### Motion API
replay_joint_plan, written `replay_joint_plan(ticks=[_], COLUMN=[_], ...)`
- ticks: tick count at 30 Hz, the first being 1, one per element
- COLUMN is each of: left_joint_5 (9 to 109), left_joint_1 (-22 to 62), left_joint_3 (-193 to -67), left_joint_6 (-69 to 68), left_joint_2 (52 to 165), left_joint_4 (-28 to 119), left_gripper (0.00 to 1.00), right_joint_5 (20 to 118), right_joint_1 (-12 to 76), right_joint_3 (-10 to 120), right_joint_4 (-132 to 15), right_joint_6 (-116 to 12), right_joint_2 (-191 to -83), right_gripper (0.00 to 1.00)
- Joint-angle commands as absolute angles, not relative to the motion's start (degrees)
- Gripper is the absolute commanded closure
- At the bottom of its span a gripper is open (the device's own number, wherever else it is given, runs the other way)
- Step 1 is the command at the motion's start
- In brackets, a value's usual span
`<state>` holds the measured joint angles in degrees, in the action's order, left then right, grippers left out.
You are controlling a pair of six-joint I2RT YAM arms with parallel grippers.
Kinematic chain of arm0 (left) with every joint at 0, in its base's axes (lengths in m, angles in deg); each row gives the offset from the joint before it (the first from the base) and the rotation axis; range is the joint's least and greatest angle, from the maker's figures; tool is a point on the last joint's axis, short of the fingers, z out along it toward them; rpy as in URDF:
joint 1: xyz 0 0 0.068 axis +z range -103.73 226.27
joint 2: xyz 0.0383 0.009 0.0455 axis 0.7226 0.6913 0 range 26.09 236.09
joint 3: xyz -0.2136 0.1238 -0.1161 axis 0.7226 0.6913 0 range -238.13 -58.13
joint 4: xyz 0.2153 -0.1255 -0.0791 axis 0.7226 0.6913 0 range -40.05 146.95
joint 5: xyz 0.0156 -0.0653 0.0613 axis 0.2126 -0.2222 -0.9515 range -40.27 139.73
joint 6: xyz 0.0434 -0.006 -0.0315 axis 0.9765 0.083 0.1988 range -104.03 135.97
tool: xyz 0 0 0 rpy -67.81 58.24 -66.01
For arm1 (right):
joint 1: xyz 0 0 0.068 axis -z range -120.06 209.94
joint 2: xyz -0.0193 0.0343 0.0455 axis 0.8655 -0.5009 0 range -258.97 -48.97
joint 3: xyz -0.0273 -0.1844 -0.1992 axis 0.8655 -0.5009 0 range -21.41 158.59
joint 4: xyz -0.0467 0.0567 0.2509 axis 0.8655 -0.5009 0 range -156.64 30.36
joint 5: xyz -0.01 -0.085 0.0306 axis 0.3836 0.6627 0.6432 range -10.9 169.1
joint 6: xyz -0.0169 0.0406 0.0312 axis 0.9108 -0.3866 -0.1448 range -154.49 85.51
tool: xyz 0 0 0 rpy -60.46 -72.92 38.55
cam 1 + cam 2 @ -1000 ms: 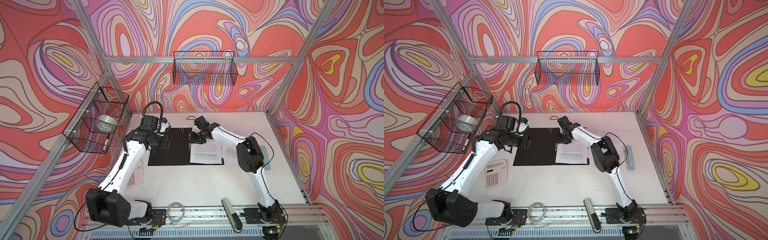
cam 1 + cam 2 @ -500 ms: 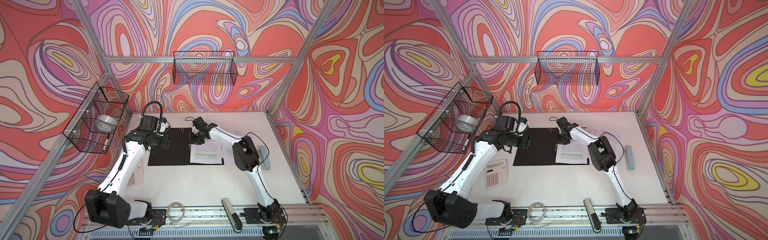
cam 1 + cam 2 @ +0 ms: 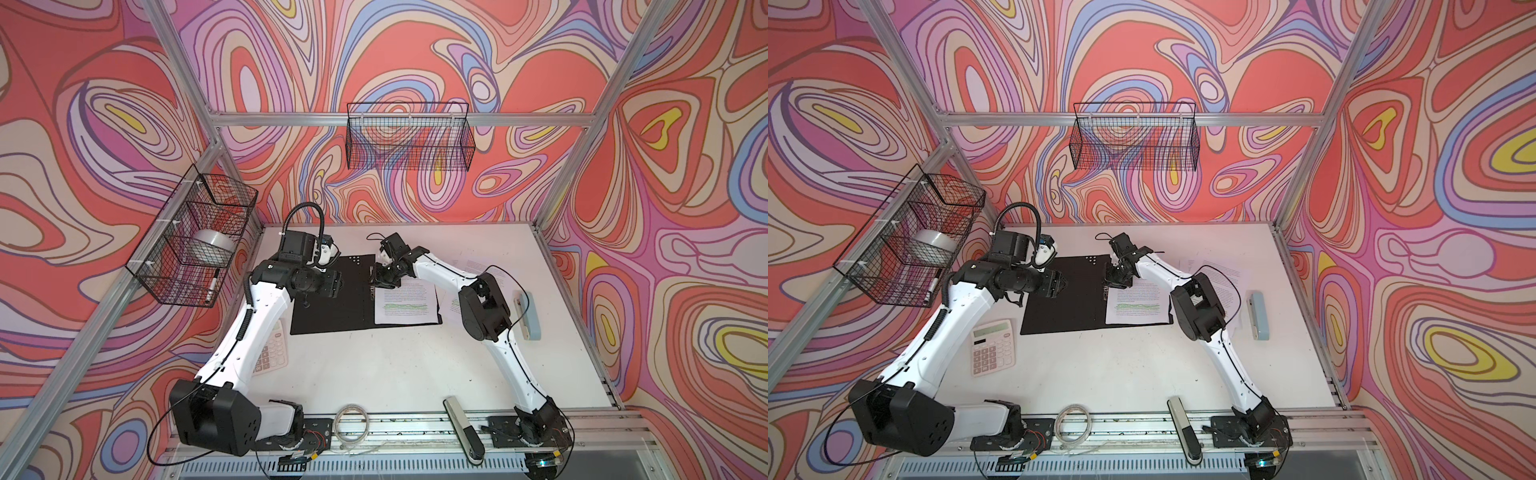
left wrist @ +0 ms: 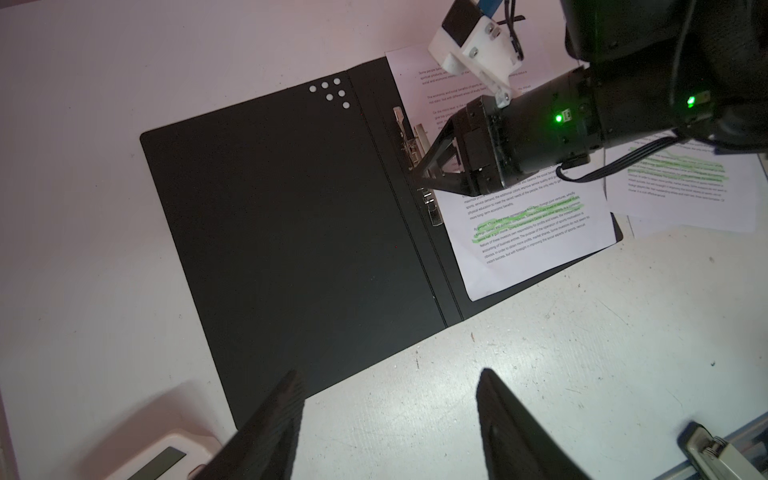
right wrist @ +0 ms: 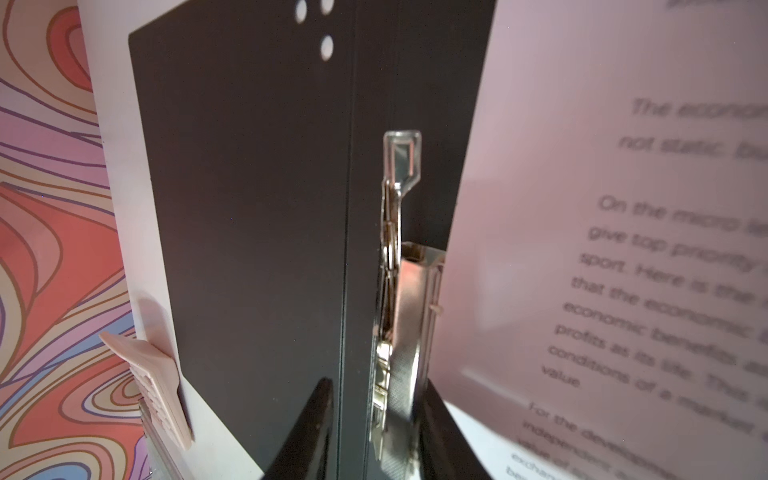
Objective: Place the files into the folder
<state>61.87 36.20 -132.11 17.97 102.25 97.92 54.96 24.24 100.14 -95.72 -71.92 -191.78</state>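
- The folder (image 3: 332, 299) lies open and flat on the table (image 3: 395, 374), black inside up, beneath both grippers. In both top views the left arm covers part of its left leaf.
- Of the files (image 3: 405, 305), one printed sheet with green-highlighted lines lies on the right leaf, just beside the tips of the right gripper (image 3: 380, 282). Its print is too small to read in the top views and blurred in the right wrist view.
- A second sheet (image 4: 685, 195) lies on the table off the folder's edge, behind the right gripper and largely hidden under that arm. I cannot tell how many sheets are stacked there.
- The metal clip (image 5: 399, 291) on the spine stands between the right gripper's fingers (image 5: 440, 415).
- The jaws are narrowed around the clip, and a strip of black folder shows between one finger and the metal. The other finger's contact is hard to make out, so I cannot tell whether they pinch it.
- The left gripper (image 4: 390, 374) hangs released over the folder's edge and bare table. Its jaws are wide apart with nothing between them, and its fingers are cut off by the frame edge.
- A calculator (image 3: 992, 347) lies beside the left arm, off the folder's corner.
- A pale blue oblong item (image 3: 1257, 316) lies well behind the right gripper, past the arm's elbow. I cannot make out what it is.
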Motion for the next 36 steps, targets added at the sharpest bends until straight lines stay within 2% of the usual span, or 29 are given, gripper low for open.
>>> replay_joint_plan(ticks=[1,5,11,13,16,22,25,36], left_joint_5=[62.21,62.32,62.78,63.42,64.95,69.00,70.65,72.70], left_joint_1=[36.69,36.69,36.69,36.69,36.71,36.69,36.73,36.64], left_joint_3=[-131.92,-132.92,-135.05,-135.63,-135.92,-135.48,-135.26,-134.25], left_joint_6=[19.30,19.38,20.17,20.38,20.70,21.43,21.80,22.02], left_joint_2=[101.59,101.79,101.77,101.85,101.94,102.47,103.04,104.12], left_joint_4=[98.24,98.45,98.77,98.88,98.84,98.36,98.18,97.94], left_gripper=[0.33,0.33,0.33,0.33,0.33,0.33,0.33,0.32], right_joint_5=[53.75,60.38,77.24,84.37,89.68,88.27,87.10,85.16], right_joint_1=[23.38,23.37,23.46,23.70,25.43,34.02,38.17,49.01], right_joint_3=[101.92,101.13,100.99,98.09,89.17,61.70,52.39,32.03], right_joint_4=[-95.05,-97.88,-107.54,-111.88,-114.90,-113.48,-113.14,-108.08], right_joint_6=[-72.57,-70.33,-66.15,-66.24,-67.95,-73.28,-74.21,-77.16], right_joint_2=[-192.33,-188.80,-179.09,-174.16,-165.20,-145.17,-138.48,-130.78], right_gripper=[0.65,0.63,0.55,0.53,0.51,0.50,0.47,0.44])
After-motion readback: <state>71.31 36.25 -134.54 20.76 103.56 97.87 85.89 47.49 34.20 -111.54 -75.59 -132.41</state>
